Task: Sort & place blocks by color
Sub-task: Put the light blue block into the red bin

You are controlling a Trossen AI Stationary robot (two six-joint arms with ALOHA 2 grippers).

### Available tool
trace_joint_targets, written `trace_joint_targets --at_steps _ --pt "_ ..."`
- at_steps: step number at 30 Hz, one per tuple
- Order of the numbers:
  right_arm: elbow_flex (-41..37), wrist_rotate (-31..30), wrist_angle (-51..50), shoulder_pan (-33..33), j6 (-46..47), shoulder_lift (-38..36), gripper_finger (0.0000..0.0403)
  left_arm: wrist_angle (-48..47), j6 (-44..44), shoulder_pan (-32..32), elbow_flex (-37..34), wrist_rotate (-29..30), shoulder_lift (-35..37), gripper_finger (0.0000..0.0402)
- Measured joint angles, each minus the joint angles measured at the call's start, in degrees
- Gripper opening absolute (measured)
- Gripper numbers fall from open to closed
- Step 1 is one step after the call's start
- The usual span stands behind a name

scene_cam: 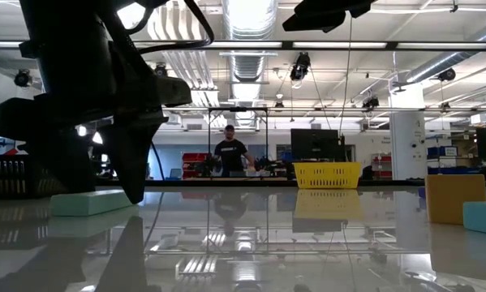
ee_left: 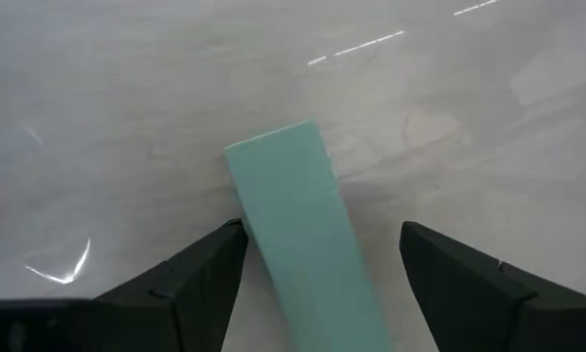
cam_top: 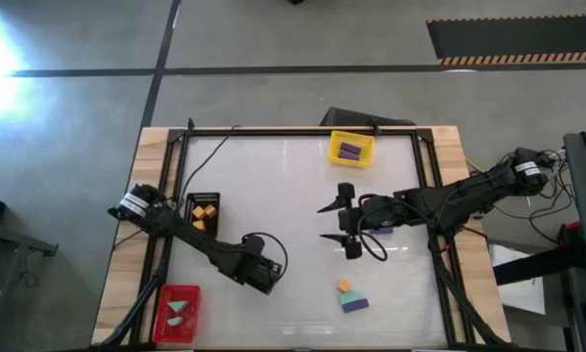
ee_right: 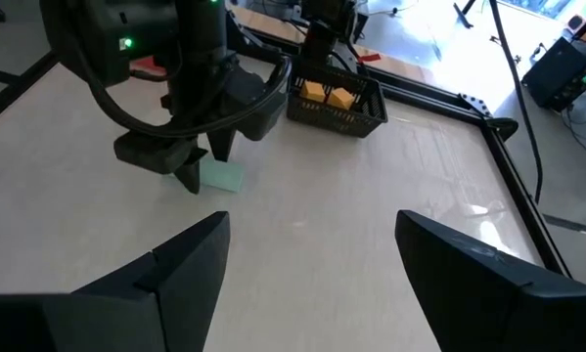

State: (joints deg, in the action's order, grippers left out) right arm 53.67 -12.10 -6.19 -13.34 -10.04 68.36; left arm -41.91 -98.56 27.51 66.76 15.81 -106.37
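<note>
A mint-teal bar point(ee_left: 297, 225) lies flat on the white table. My left gripper point(ee_left: 322, 235) points steeply down over it, open, one finger on each long side of the bar. The right wrist view shows this gripper point(ee_right: 190, 166) low over the bar point(ee_right: 221, 176). In the high view the left gripper point(cam_top: 265, 279) hides the bar. My right gripper point(cam_top: 327, 223) hangs open above the table's middle, holding nothing. An orange cube point(cam_top: 343, 286), a teal piece point(cam_top: 353, 294) and a purple bar point(cam_top: 355, 305) lie together near the front edge. My left gripper has one fingertip point(ee_left: 236, 235) right beside the bar's long side point(ee_left: 248, 220), and I cannot tell whether it touches. The other finger stands clear of the bar. The bar lies flat on the table.
A black tray point(cam_top: 204, 211) with orange cubes stands at the left. A red tray point(cam_top: 162, 315) with teal pieces is at the front left. A yellow tray point(cam_top: 336, 147) with purple bars is at the back. A person point(scene_cam: 230, 154) stands far behind the table.
</note>
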Motion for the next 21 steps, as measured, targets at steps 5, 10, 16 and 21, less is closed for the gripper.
trace_joint_targets --at_steps 5,10,16,21 --pt "0.0 0.0 0.0 0.0 0.0 0.0 0.0283 0.0 0.0 0.0 0.0 0.0 0.0 0.0258" --pt "0.0 0.0 0.0 0.0 0.0 0.0 0.0283 0.1 0.0 0.0 0.0 -0.1 0.0 0.0258" --pt "0.0 0.0 0.0 0.0 0.2 0.0 0.0283 0.1 0.0 0.0 -0.1 -0.3 0.0 0.0251" --pt "0.0 0.0 0.0 0.0 0.4 0.0 0.0283 -0.1 0.1 0.0 -0.3 -0.4 0.0 0.0217"
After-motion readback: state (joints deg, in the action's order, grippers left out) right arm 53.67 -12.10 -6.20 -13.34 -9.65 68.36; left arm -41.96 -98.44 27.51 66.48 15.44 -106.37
